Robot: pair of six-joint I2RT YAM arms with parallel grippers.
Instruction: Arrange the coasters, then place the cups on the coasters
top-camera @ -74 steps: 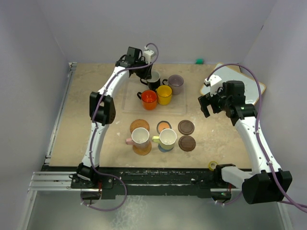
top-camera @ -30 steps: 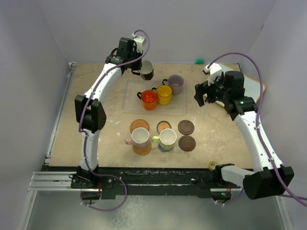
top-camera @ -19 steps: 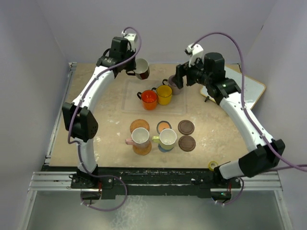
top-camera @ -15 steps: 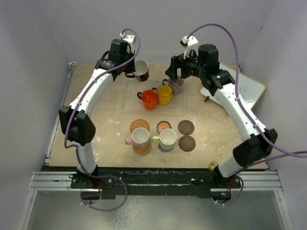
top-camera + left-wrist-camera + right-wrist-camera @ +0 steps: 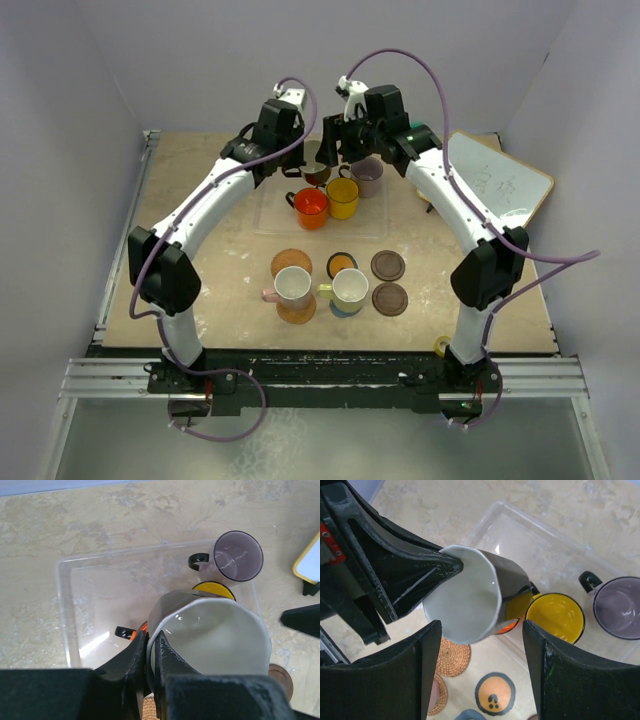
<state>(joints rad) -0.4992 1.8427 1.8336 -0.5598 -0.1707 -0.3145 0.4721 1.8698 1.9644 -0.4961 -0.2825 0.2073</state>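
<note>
My left gripper [image 5: 149, 655] is shut on the rim of the black cup [image 5: 215, 640], holding it tilted in the air over the clear tray [image 5: 60, 580]. My right gripper [image 5: 481, 625] is open, its fingers [image 5: 415, 670] just short of that black cup [image 5: 470, 595] without touching it. In the tray stand the red-orange cup [image 5: 310, 203], yellow cup [image 5: 342, 195] and mauve-grey cup [image 5: 367, 175]. The pink cup [image 5: 292, 287] and pale yellow-green cup [image 5: 350, 288] sit on coasters. Bare coasters: orange-brown [image 5: 291, 263], grey-rimmed [image 5: 342, 265], two dark brown [image 5: 388, 265].
A whiteboard [image 5: 495, 185] lies at the back right of the table. A small yellow tape roll [image 5: 442, 346] sits at the near edge by the right arm's base. Both arms arch together over the tray at the back.
The left arm lifted the black cup up over the tray. The right arm swung left from the whiteboard to meet it, its jaws narrowing.
</note>
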